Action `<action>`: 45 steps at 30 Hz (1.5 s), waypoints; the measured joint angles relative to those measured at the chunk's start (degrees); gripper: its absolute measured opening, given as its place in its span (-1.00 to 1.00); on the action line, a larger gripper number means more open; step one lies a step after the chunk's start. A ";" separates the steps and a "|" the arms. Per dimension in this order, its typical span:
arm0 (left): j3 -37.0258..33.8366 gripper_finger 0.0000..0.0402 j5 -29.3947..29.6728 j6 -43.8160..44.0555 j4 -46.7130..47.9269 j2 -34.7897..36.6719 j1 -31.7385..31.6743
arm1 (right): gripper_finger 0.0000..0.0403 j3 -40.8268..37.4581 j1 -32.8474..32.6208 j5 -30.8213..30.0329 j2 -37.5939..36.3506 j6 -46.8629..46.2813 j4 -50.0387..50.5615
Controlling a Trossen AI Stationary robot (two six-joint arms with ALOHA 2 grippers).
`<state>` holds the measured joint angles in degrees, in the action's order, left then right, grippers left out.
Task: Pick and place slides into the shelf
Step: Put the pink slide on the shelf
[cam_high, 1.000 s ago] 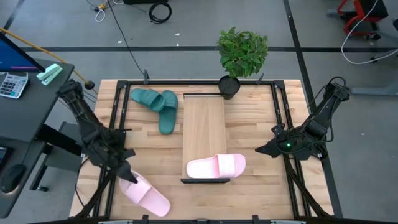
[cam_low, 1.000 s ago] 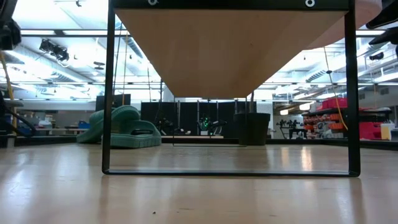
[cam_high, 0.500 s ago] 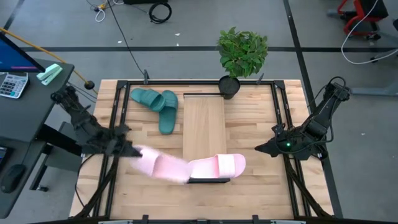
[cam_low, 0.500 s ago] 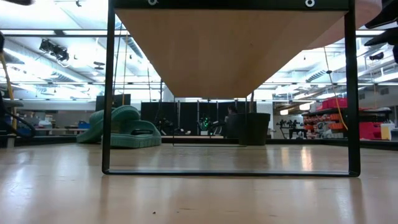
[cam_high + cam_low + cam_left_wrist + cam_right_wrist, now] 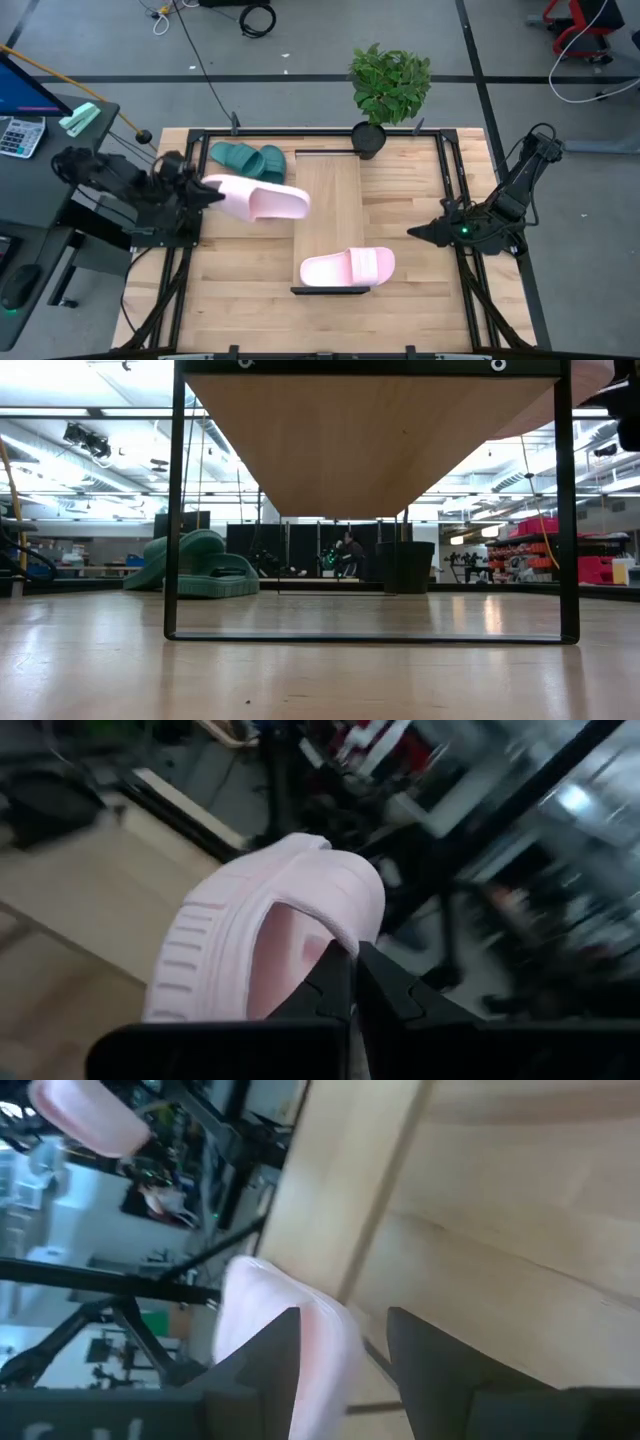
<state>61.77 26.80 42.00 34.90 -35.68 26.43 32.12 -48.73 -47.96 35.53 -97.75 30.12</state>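
Observation:
My left gripper [image 5: 207, 190] is shut on a light pink slide [image 5: 262, 202], which it carries in the air over the table's left part, just near of the two teal slides [image 5: 245, 160]. The teal slides lie on the tabletop, one partly on the other; the low view shows them too [image 5: 200, 567]. The second pink slide [image 5: 348, 267] lies across the near end of the shelf [image 5: 328, 195], sole down. My right gripper [image 5: 412, 234] is open at the table's right side, pointing at that slide [image 5: 290, 1325]. My left gripper [image 5: 352, 970] pinches the pink slide [image 5: 230, 930] between its two fingers at the strap's edge. The fingers come level from the table's left, along the slide. The slide is lifted clear and sticks out toward the shelf.
A potted plant [image 5: 388, 85] stands at the shelf's far end; its dark pot [image 5: 405, 566] shows in the low view. Dark metal frame rails [image 5: 190, 175] run along the table's left and right sides. A desk with a calculator [image 5: 20, 135] stands left of the table.
My left gripper has lifted the pink slide from the table's near-left corner, carried it up and toward the far edge, and turned it so the slide now points toward the shelf. The slide is clear of the table. The right arm has just begun to move.

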 joint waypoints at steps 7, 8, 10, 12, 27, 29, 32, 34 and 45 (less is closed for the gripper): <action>19.47 -0.96 -8.68 -15.66 11.94 -12.87 -8.49 | -0.22 0.00 4.53 -2.69 0.00 17.11 -16.28; 22.15 -0.96 -10.24 -17.62 13.82 -14.74 -9.84 | -0.22 0.00 5.81 -2.65 0.00 21.26 -19.66; 27.61 -0.96 -13.07 -21.04 18.44 -18.53 -12.74 | -0.22 0.00 8.62 -2.71 0.00 30.91 -27.54; 32.50 -0.96 -16.12 -23.72 23.27 -22.05 -15.83 | -0.22 0.23 11.45 -2.70 0.00 40.35 -34.97; 56.96 -0.96 -39.49 -44.88 35.79 -47.28 -32.28 | -0.17 39.59 30.72 19.14 15.38 69.74 -0.98; 60.50 -0.96 -39.40 -47.18 36.82 -50.28 -33.08 | -0.14 45.21 33.41 22.71 18.88 70.41 5.80; 65.31 -0.96 -39.47 -48.96 37.61 -54.40 -33.91 | -0.10 51.32 36.02 23.73 23.34 75.16 11.06; 68.25 -0.96 -39.52 -49.12 38.10 -56.92 -34.24 | -0.08 53.97 38.23 22.56 25.81 78.99 12.70; 71.89 -0.96 -39.53 -42.13 40.44 -60.41 -33.69 | -0.28 56.35 43.02 24.05 32.22 90.80 14.03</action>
<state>133.66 -12.73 -0.13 75.33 -96.09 -7.26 88.47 -5.71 -23.91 67.75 -6.95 44.15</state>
